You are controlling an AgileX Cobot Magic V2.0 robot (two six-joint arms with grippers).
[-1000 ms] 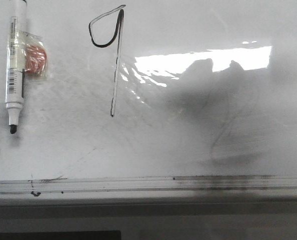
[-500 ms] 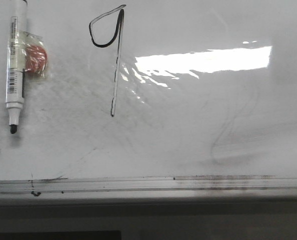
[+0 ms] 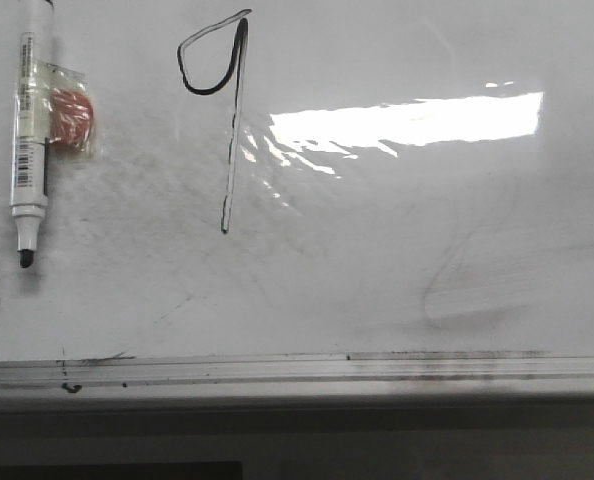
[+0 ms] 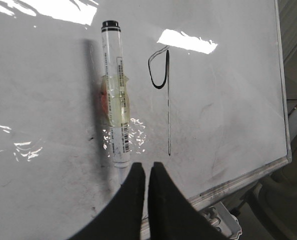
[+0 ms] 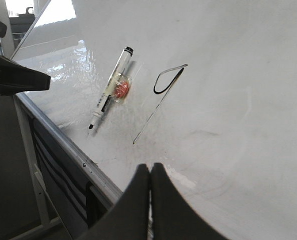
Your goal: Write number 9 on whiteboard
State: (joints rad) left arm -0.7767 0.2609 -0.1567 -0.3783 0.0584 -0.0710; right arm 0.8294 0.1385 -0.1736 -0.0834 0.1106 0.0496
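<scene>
Left claw (image 4: 146, 172): fingers pressed together, nothing pinched, raised clear of the whiteboard (image 3: 377, 270). Its tips sit off to the side, short of the writing end of the marker (image 4: 115, 95), which lies flat on the board just ahead of the claw, uncapped nib toward the claw, butt end pointing away. A round orange-red piece (image 3: 70, 117) under clear tape is stuck to the marker barrel about midway along; what it is I cannot tell from these views.

The number 9 (image 3: 220, 100): thin black stroke on the whiteboard, beside the marker on the side toward the right claw, running roughly parallel to it. Small flattened angular loop at the far end, dark; the long straight stem comes back toward the claws, pale through the middle and ending in a dark tip. Apart from the marker, not touching it.

Faint grey curl smudge (image 3: 467, 280) further right on the board, nearer the right claw's side, well apart from the 9. Bright glare patch between them.

Dirty metal rail (image 3: 297, 368) runs along the board's near edge, closest to both claws.

Right claw (image 5: 149, 172): fingers pressed together, empty, held off the board over its near edge, with the stem's tip ahead of it.
</scene>
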